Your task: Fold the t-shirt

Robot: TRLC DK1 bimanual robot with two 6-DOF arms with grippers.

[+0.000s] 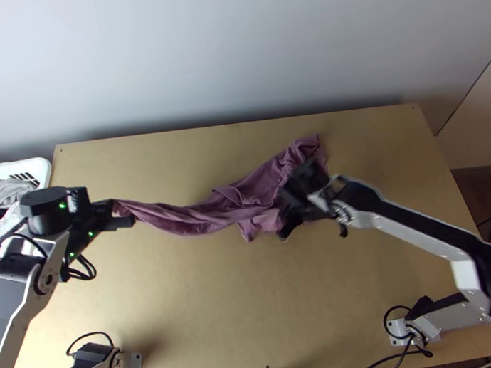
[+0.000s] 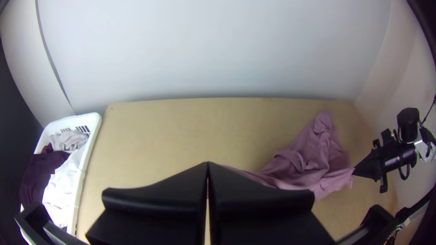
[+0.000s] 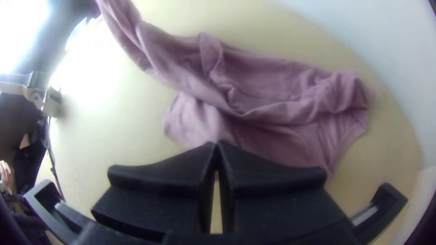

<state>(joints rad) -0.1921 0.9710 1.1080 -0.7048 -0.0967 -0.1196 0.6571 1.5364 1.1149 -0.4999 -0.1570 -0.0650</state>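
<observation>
White basket (image 2: 92, 120): contained grey, white, purple clothes (image 2: 43, 170).
Left gripper (image 1: 124, 213): pinched t-shirt's (image 1: 203, 218) one end.
Right gripper (image 1: 286, 208): pinched another part.

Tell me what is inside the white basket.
The basket holds grey cloth, dark purple cloth and white cloth; whatever lies beneath them is covered.

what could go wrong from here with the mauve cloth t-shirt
The t-shirt runs as a narrow strip to the black-fingered left gripper, so pulling might tighten it rather than spread it. The black-fingered right gripper seems to pinch just an edge, which could slip out. Between them, cloth lies bunched on the light wooden table, so folding now may trap creases.
</observation>
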